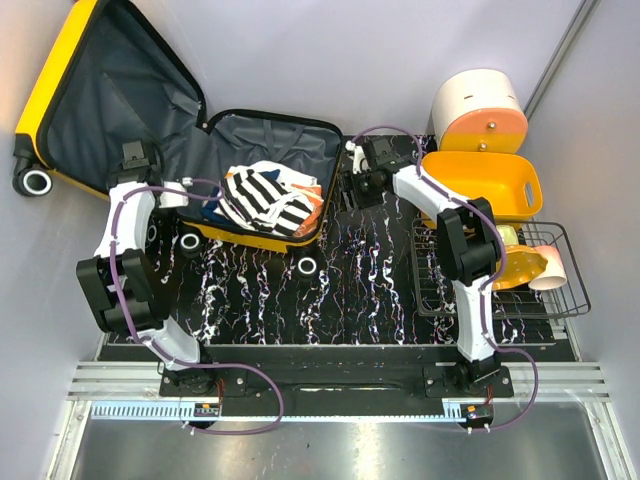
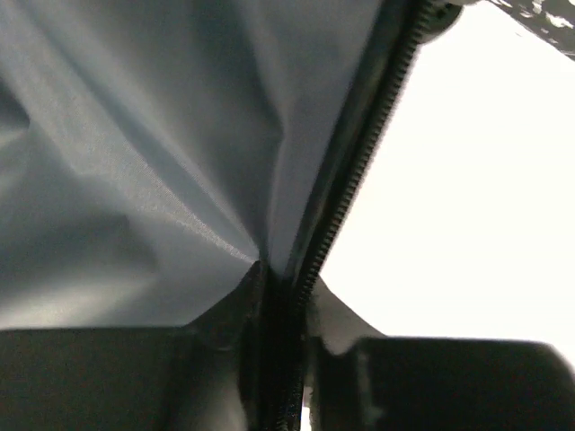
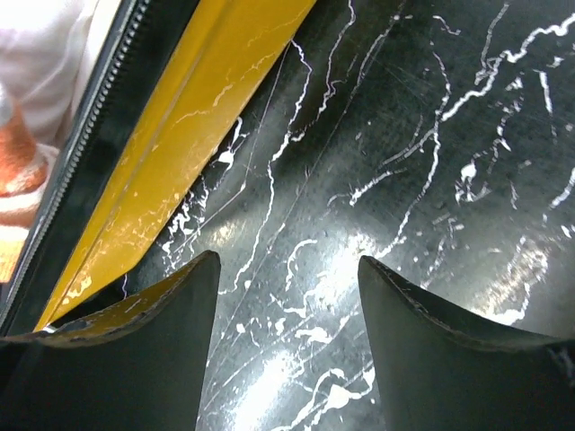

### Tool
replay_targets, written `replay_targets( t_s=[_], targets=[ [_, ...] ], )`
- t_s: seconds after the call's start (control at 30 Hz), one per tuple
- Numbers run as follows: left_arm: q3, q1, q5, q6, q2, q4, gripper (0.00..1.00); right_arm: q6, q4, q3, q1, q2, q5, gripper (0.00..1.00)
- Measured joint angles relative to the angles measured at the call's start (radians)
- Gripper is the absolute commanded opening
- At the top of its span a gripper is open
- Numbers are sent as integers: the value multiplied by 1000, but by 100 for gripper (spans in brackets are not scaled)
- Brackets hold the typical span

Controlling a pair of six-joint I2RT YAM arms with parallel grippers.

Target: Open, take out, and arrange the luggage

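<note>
**Left gripper** (image 2: 283, 310): jaws drawn narrow and nipped on the zip edge (image 2: 346, 193) of the grey lining (image 2: 135, 162). The fabric puckers into the pinch. Just ahead of me the raised lid (image 1: 110, 85) of the luggage (image 1: 285, 135) leans toward the left wall, and I am at its front rim, left of the hinge.

**Right gripper** (image 3: 287, 287): jaws wide, nothing held, hanging low over the black marbled table (image 3: 431, 162). The yellow shell (image 3: 207, 117) runs just to my left. I cannot tell whether it touches my fingers (image 3: 135, 359).

**Contents:** striped clothing (image 1: 265, 195) lies in the base, beyond that shell wall and between my two grippers. It has not been lifted.

**Assessment:** opening is done and taking out is the step in hand. The left pinch looks meant to work the lining along its zip. If so, the next move calls for a steady pull along the zip line — a sideways tug could shift the lid. The right gripper would need to rise over the shell wall and come down on the clothing, since from its present place it can reach only the rim of the base.
</note>
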Motion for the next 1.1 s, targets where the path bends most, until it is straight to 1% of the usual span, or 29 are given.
replay_targets(
  t_s=[0.03,0.13,0.27,0.37,0.5,0.77,0.9,1.0,1.03,1.1],
  targets=[
    [-6,-2,0,23,-7,-20,0,1,11,4,3,14,-3,71],
    [-19,-5,-9,67,-27,-92,0,-1,41,10,17,49,-8,72],
    [-19,-5,-7,60,-66,-158,0,-24,94,24,56,81,-7,72],
    [-18,-2,-3,32,-87,-208,0,-60,123,56,75,98,23,72],
    [33,3,-6,-21,-88,-294,0,-89,160,93,72,118,29,72],
    [85,3,-5,-39,-88,-346,0,-112,187,105,84,126,43,72],
    [90,3,-8,-39,-87,-349,10,-111,191,126,96,140,54,71],
    [91,7,-13,-43,-87,-348,25,-108,193,148,106,156,54,71],
    [91,8,-14,-48,-87,-348,37,-107,196,152,111,159,54,71],
    [96,11,-9,-82,-87,-339,46,-95,202,152,122,159,54,71]
  ],
)
